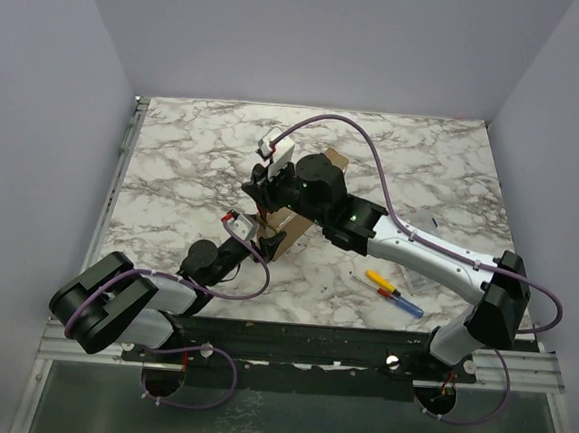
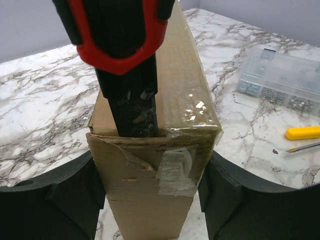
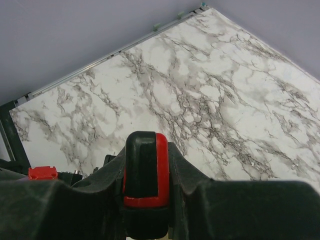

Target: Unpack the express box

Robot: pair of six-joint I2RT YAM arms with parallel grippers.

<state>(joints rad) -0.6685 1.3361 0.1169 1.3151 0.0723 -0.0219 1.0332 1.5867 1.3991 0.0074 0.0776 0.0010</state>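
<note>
Near the middle of the desk (image 2: 40, 100) the express box (image 2: 165, 100) stands on a long narrow side. My left tool (image 2: 152, 200) is closed against its two sides, I judge to steady it with the taped seam facing up. My right tool (image 3: 145, 210) is closed on a red-and-black cutter (image 2: 127, 75), whose black shaft meets that seam beside the clear tape (image 2: 175, 172), probably to slit it, while a clear compartment case (image 2: 280, 75) and a yellow pen (image 2: 302, 132) lie well apart.

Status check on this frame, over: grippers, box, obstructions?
Left gripper jaws clamped on express box, stood on edge. Right gripper holding red-and-black tool, tip at taped top corner. Clear case and yellow pen lie apart, not blocking.
</note>
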